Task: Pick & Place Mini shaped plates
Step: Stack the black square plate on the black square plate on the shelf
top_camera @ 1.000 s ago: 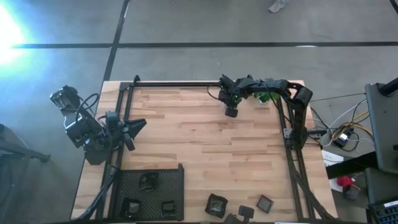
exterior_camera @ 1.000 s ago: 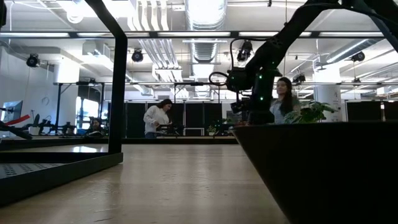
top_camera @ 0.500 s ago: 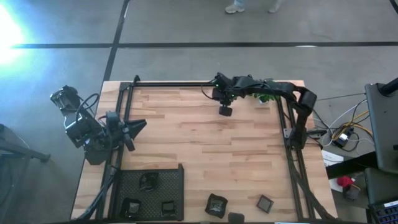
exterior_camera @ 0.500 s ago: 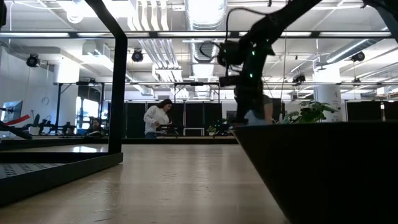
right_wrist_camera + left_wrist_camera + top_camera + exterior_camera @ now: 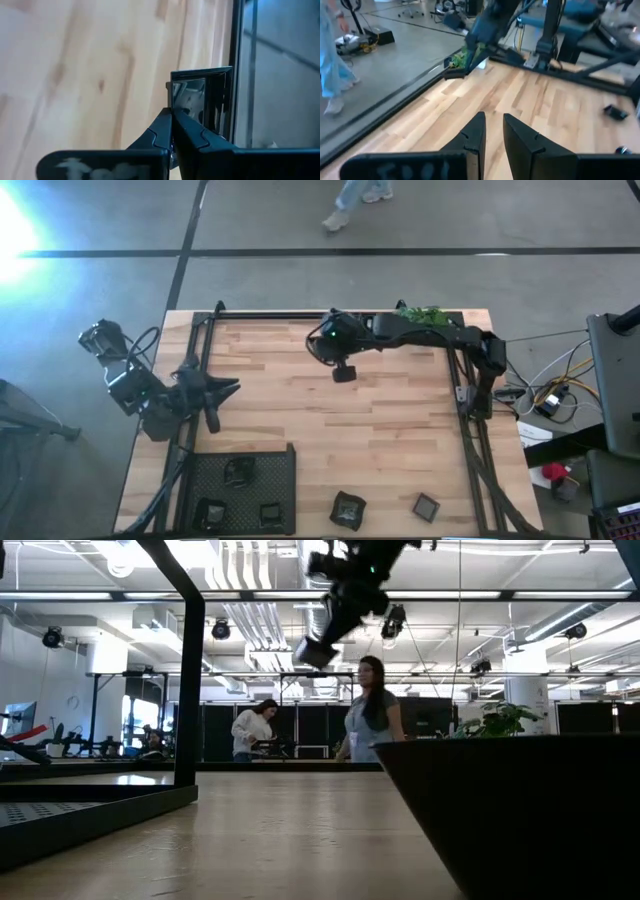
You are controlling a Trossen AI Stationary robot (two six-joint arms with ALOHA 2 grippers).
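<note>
One square plate [image 5: 202, 100] sits pinched in the right end effector [image 5: 343, 371], high over the far worktop [image 5: 380, 420]; carry it level toward the near-left tray [image 5: 285, 470]. Left end effector [image 5: 213, 395] waits empty, slightly parted.

Square glossy plate [image 5: 201, 100] in jaws — others [image 5: 347, 509] on table.

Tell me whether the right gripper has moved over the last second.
Yes. The right gripper, shut on a square mini plate, moved leftward along the table's far edge, away from the green plant.
</note>
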